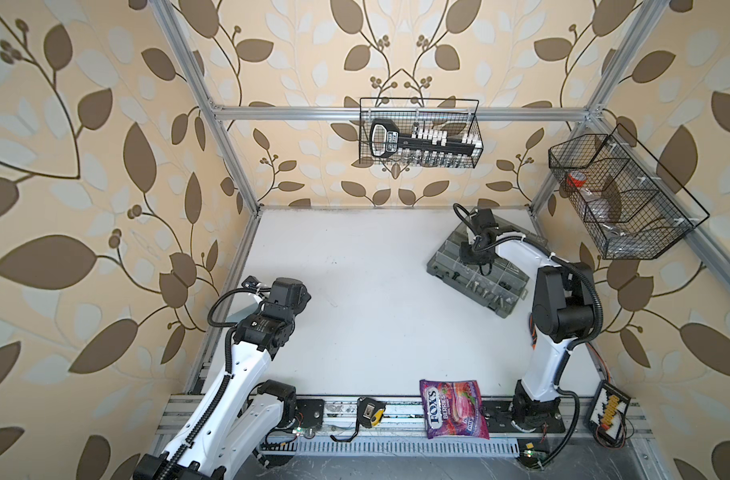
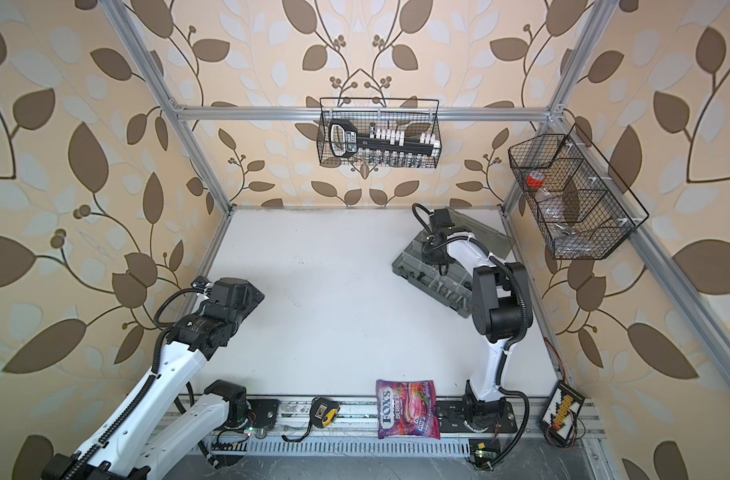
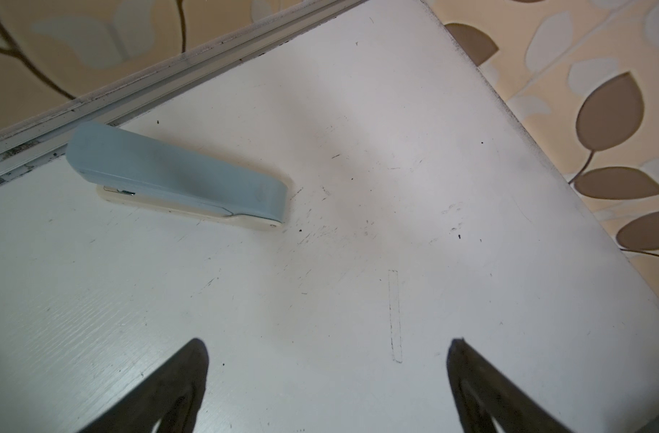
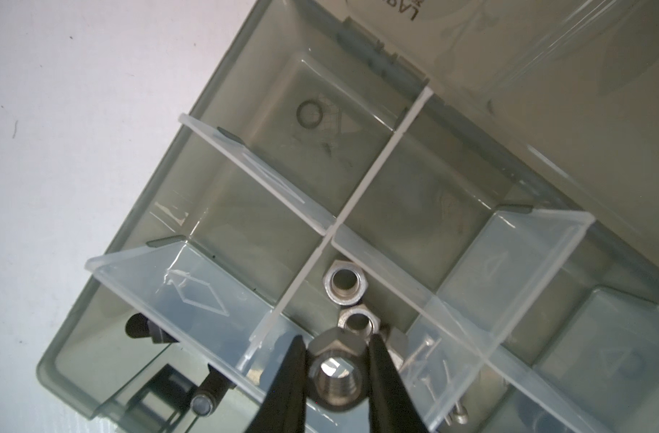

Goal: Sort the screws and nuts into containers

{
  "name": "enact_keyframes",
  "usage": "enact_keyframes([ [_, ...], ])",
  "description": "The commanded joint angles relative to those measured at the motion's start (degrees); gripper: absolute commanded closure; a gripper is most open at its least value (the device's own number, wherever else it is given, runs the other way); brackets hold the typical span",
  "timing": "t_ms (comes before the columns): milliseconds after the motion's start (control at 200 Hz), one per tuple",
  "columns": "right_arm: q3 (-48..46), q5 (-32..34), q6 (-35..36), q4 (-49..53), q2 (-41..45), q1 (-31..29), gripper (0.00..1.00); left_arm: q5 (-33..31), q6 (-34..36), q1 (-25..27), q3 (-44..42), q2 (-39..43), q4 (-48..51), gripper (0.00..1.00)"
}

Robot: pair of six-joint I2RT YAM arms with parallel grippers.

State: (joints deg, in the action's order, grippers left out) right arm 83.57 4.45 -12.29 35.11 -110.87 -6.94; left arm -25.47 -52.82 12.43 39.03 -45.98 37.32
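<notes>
nut (image 4: 334,375) is hanging in my narrowly closed right gripper (image 4: 337,337), straight over the box compartment (image 4: 393,300) with two other nuts (image 4: 343,282); left gripper (image 3: 328,343) is waiting wide open.

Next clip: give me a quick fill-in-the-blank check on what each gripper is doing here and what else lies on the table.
1. The right gripper holds a silver ____ over the organizer box.
2. The left gripper hangs over the table with its jaws ____, holding nothing.
3. The blue thing lying on the table in the left wrist view is a ____.

Missing words: nut; open; stapler.
</notes>
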Motion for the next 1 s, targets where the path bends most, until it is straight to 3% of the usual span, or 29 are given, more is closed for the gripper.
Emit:
enact_keyframes([
  [0,0.8,-0.4,0.5,1.1,-0.8,0.3,0.74,0.0,0.5,0.1,1.9,0.0,-0.8,0.01],
  [500,0.1,-0.2,0.3,1.1,0.3,0.3,0.69,0.1,0.6,0.1,1.9,0.0,-0.9,0.01],
  [760,-1.9,1.7,0.0,1.0,6.3,0.3,0.65,0.2,1.2,0.1,1.8,0.2,-1.0,0.01],
  [900,-5.2,4.0,-0.9,-0.4,11.3,0.3,0.59,1.5,3.2,0.1,1.7,0.0,-2.4,0.01],
  [995,-9.4,4.8,-1.6,-3.6,16.1,0.3,0.45,3.2,5.1,0.1,1.7,-0.1,-3.7,0.01],
])
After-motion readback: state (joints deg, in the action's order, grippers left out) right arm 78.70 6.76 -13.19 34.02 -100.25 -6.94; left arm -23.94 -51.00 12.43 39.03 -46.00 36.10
